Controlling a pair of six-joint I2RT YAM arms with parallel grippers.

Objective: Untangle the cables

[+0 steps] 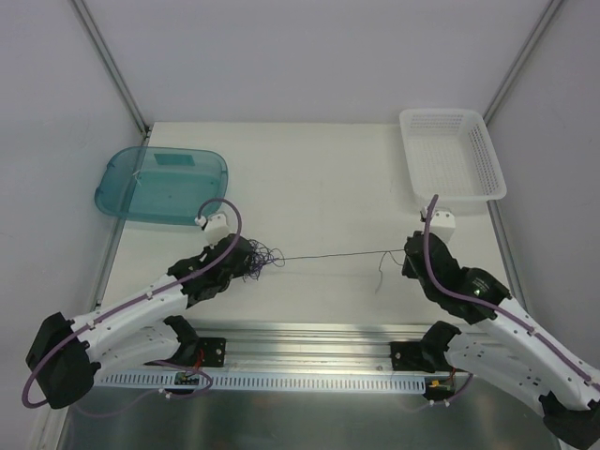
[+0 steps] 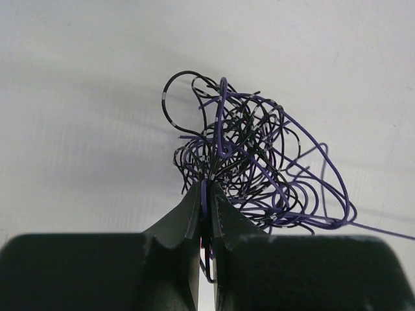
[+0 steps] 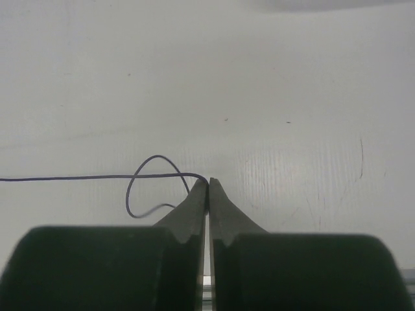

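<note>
cables [image 2: 259,162]: dark bluish-purple knot, bunched at the tip of the left tool [image 2: 206,186], held up just ahead of it above the counter [image 1: 319,178]
pulled strand [image 1: 328,256]: one wire out of the knot, straight and taut from left tool across to right tool [image 3: 208,183]; small loop and loose tail just beside right tool's tip
left tool state: clenched on the knot's near edge, a few wires pinched between the jaws
right tool state: clenched on the strand near its end, jaws almost meeting
step: drawing one cable out of the knot; left tool anchors, right tool pulls
progress: early by the look of it; strand's other end is buried in the knot, and most wires are in there
next move: probably right tool draws further from left tool, slowly, in line with the strand; left tool needs a firm hold; regrip if the knot cinches
surroundings: tray [image 1: 161,185] beyond left tool, basket [image 1: 452,155] beyond right tool, both well apart from cables
</note>
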